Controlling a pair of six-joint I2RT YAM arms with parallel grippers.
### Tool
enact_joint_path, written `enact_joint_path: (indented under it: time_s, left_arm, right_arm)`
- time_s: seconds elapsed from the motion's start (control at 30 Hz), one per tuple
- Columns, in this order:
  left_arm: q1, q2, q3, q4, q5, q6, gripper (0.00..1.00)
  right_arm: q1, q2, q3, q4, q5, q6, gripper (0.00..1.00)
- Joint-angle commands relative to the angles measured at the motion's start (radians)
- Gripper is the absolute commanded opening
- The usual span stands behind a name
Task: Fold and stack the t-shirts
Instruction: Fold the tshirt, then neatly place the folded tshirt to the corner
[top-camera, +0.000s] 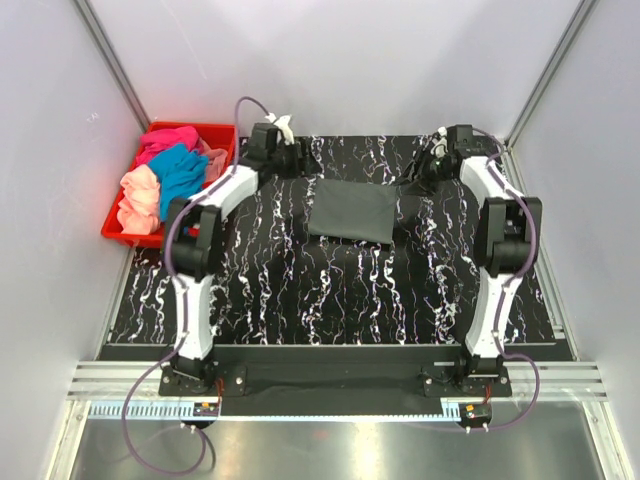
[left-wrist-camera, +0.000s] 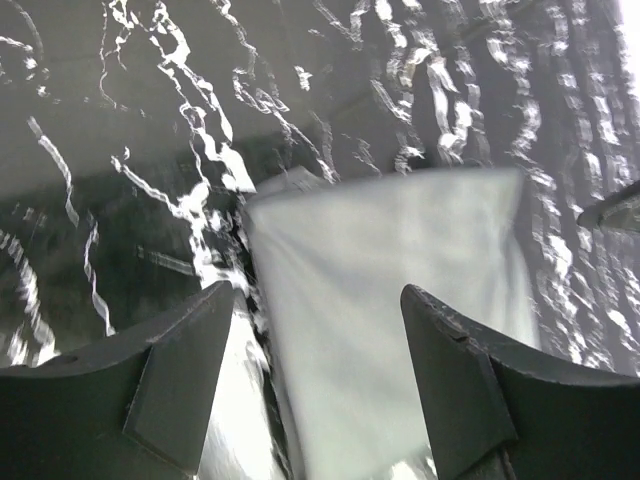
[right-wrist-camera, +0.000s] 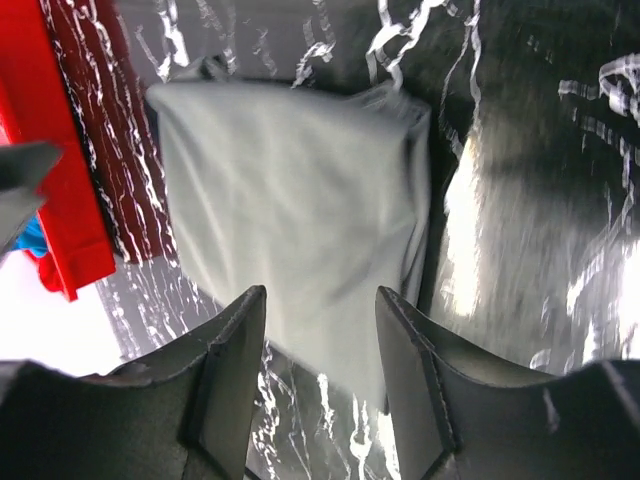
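Two end effectors hang over the worktop (top-camera: 330, 290). The left end effector (left-wrist-camera: 316, 325) and the right end effector (right-wrist-camera: 320, 300) are both spread and grip nothing. The grey shirt (top-camera: 350, 210), folded flat, lies between them, just ahead of each one's fingers. A pink shirt (top-camera: 165, 140), a teal shirt (top-camera: 182, 170) and a peach shirt (top-camera: 140, 195) lie in the crate (top-camera: 120, 232), out past the left end effector's outer side.

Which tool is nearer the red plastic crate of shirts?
Left. The left tool hovers just right of the red plastic crate, by the folded dark grey t-shirt; the right tool is across that shirt, on its opposite side.
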Motion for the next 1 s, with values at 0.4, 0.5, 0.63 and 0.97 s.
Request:
enact_joint_path:
  time_s: [0.4, 0.5, 0.63, 0.97]
  left_arm:
    - [-0.011, -0.913, -0.496, -0.356, 0.017, 0.100, 0.74]
    - [-0.011, -0.982, -0.513, -0.428, -0.008, 0.149, 0.74]
    - [-0.013, -1.077, -0.592, -0.413, 0.044, 0.091, 0.74]
    - [-0.017, -1.222, -0.822, -0.301, 0.109, 0.064, 0.74]
  right_arm:
    - [0.136, -0.319, -0.277, -0.015, 0.383, 0.005, 0.66]
    - [0.126, -0.254, -0.193, -0.058, 0.420, -0.085, 0.66]
    - [0.122, -0.158, -0.135, -0.058, 0.361, -0.139, 0.64]
    - [0.119, -0.088, -0.245, 0.160, 0.258, -0.077, 0.61]
